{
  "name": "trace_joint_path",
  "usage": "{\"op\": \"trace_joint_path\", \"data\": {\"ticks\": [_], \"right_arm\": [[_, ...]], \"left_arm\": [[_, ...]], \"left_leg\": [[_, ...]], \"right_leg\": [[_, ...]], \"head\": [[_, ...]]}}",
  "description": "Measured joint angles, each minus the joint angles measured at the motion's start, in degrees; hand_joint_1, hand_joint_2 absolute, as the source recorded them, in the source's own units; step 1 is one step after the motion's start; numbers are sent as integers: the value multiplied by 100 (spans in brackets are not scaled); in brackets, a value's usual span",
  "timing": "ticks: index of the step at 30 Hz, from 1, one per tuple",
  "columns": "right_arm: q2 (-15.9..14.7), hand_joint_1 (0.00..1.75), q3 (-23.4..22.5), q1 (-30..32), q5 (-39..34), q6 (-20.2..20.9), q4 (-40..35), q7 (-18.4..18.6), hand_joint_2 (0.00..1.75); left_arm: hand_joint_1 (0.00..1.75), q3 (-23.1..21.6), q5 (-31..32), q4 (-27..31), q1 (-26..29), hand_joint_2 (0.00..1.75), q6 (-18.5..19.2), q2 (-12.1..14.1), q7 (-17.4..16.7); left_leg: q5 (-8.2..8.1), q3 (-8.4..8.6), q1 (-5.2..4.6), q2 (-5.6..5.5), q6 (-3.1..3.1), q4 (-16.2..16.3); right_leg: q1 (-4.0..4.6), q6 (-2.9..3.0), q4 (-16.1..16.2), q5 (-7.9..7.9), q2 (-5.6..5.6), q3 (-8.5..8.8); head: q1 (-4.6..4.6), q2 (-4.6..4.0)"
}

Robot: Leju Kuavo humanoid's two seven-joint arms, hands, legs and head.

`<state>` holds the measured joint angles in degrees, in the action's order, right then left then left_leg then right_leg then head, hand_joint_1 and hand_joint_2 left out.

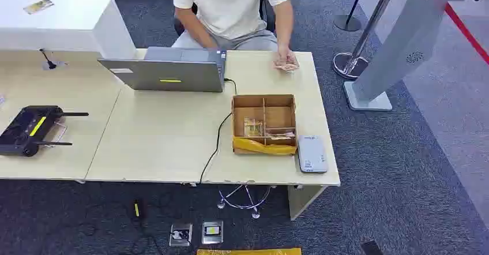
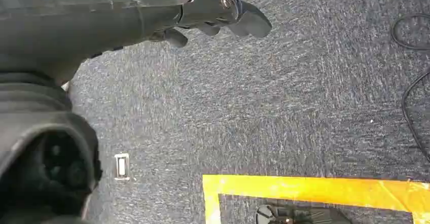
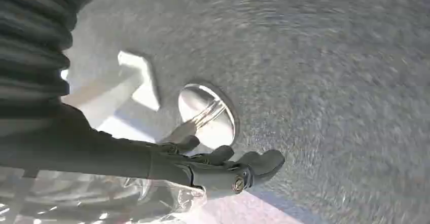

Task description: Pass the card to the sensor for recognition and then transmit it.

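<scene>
The divided cardboard box (image 1: pixel 264 123) near the front edge of the desk (image 1: pixel 167 134) is the anchor here: the cards (image 1: pixel 254 127) lie in its front compartments, a loose stack with another card or two beside it, though which one is meant cannot be told. Touching the box's right side, at the desk corner, lies the flat grey sensor (image 1: pixel 312 153). Behind the box stands an open laptop (image 1: pixel 167 70), whose black cable runs past the box's left wall and over the desk edge; beyond the box's far side a seated person rests a hand (image 1: pixel 286 63) on the desk. Neither robot hand has reached the box: the left hand (image 2: pixel 218 13) hangs over carpet with its fingers loosely extended and nothing in them, and the right hand (image 3: pixel 223 165), likewise empty with fingers apart, hangs over carpet near a shiny round stanchion base (image 3: pixel 208 113). The step ahead is probably the reach for a card, and the right hand looks better placed, since box and sensor sit on that side. It should come down over the front compartment, clear of the dividers, and lift a single card by its edge before the short carry to the sensor.
</scene>
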<state>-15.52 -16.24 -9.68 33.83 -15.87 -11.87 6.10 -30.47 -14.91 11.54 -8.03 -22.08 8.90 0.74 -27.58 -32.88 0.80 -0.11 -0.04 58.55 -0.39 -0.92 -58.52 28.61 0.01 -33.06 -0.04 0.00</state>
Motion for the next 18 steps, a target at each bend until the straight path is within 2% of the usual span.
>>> {"op": "trace_joint_path", "data": {"ticks": [5,10,18], "right_arm": [[-129,0,-332,-299,-772,-284,0,-153,175],[-247,0,-638,-561,-1232,-452,-2,-247,175],[-518,0,-1287,-1120,-2122,-1007,-48,-920,175]], "left_arm": [[0,0,-13,0,-4,0,46,35,-2],[0,0,-17,0,-8,0,59,52,-2],[0,-2,-9,0,-11,0,105,63,0]], "left_leg": [[1,1,-3,3,2,0],[2,1,-5,4,3,1],[2,0,-6,4,3,1]], "right_leg": [[-3,-1,0,-1,0,1],[-5,-2,0,-2,0,1],[-7,-2,0,-2,0,1]], "head": [[-4,0],[-4,0],[-2,0]]}}
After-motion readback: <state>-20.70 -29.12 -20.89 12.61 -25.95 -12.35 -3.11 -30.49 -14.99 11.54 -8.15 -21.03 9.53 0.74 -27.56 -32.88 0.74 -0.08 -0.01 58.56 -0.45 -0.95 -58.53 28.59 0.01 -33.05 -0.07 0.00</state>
